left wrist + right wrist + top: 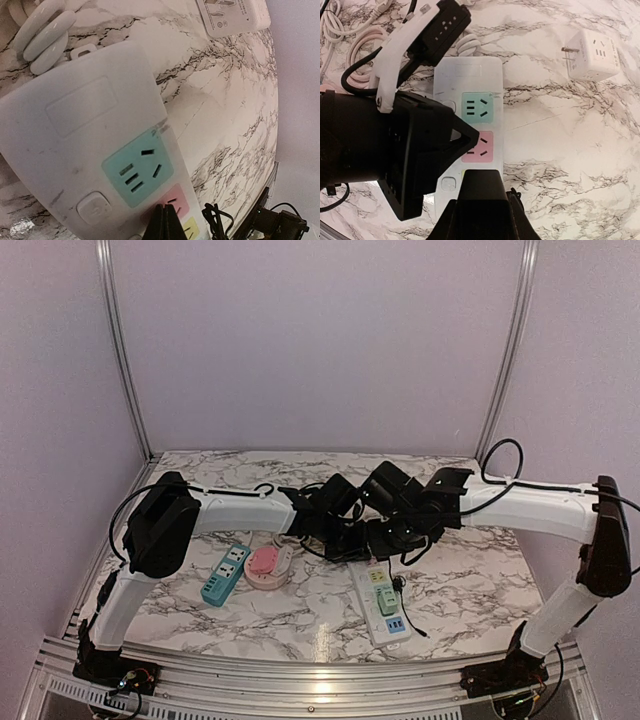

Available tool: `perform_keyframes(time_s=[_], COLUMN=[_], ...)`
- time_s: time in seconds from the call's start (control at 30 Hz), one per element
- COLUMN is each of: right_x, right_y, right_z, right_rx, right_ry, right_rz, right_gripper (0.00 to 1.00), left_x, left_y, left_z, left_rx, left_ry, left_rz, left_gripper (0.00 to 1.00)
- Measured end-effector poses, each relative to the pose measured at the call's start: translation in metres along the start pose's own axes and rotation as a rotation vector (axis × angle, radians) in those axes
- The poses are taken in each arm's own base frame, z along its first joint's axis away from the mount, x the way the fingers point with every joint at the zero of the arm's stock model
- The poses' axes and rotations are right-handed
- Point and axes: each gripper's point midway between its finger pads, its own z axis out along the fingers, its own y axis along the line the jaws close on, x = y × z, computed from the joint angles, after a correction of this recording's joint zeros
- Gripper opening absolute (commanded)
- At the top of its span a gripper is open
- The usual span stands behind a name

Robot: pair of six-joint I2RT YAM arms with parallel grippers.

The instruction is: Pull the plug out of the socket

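Observation:
A white power strip [470, 95] with teal, pink and yellow sockets lies on the marble table. My left gripper [165, 220] is shut with nothing in it, its tips resting on the strip beside the pink socket [175, 197]. My right gripper [481, 215] is shut on a black plug [480, 187], held over the strip's yellow end. From the left wrist the yellow socket [192, 230] shows bare slots, with the plug's black cable [216, 216] beside it. Whether the pins are clear of the strip is hidden. In the top view both grippers [345, 540] [385, 538] meet over the strip [385, 615].
A white cube adapter [592, 55] lies right of the strip. A teal power strip [225, 575] and a pink round socket [265, 562] lie to the left. White coiled cable [42, 32] lies by the strip's far end. The metal table edge [320, 680] runs along the front.

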Motion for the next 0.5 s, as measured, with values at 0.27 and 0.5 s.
perform_keyframes(time_s=[0.27, 0.5], right_x=[-0.016, -0.006], right_y=[-0.056, -0.102], right_z=[-0.012, 0.011], right_rx=[0.017, -0.025], right_ry=[-0.052, -0.043], right_rz=[0.114, 0.217], right_gripper=[0.10, 0.11], left_x=[0.000, -0.002], left_y=[0.000, -0.001], left_z=[0.000, -0.002], left_rx=[0.000, -0.023], left_ry=[-0.001, -0.012], left_rz=[0.008, 0.035], left_gripper=[0.00, 0.00])
